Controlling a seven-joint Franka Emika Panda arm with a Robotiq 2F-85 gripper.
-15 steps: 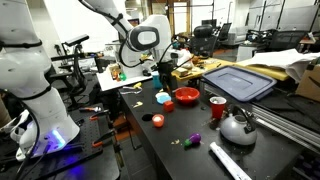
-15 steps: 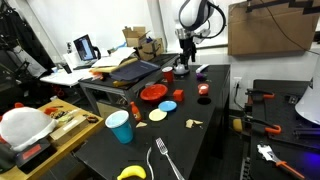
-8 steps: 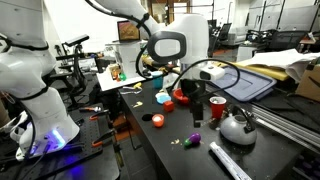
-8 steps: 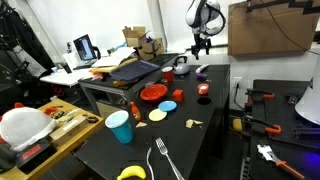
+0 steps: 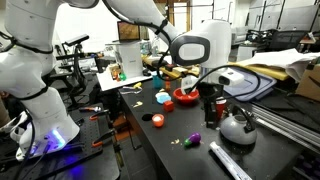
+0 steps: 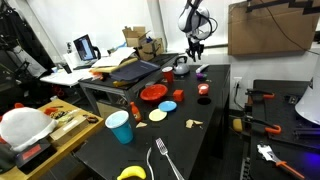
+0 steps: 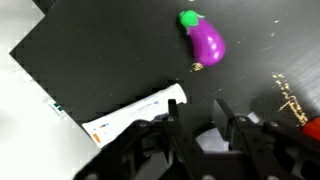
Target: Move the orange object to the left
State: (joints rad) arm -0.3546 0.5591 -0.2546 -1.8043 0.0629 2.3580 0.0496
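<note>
Fingers (image 7: 197,108) parted (holding nothing), white tube (image 7: 135,115) print too blurred, orange object (image 5: 168,105) beside red bowl (image 5: 186,96)

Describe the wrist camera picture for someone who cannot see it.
Looking down at a black table: a purple toy eggplant with a green stem lies near the top, a white tube-like object lower down. The robot's gripper shows at the bottom edge, jaws apart, holding nothing.

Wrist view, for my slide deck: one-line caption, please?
Open end effector over a black tabletop bearing a purple toy eggplant and a white tube-like object.
</note>
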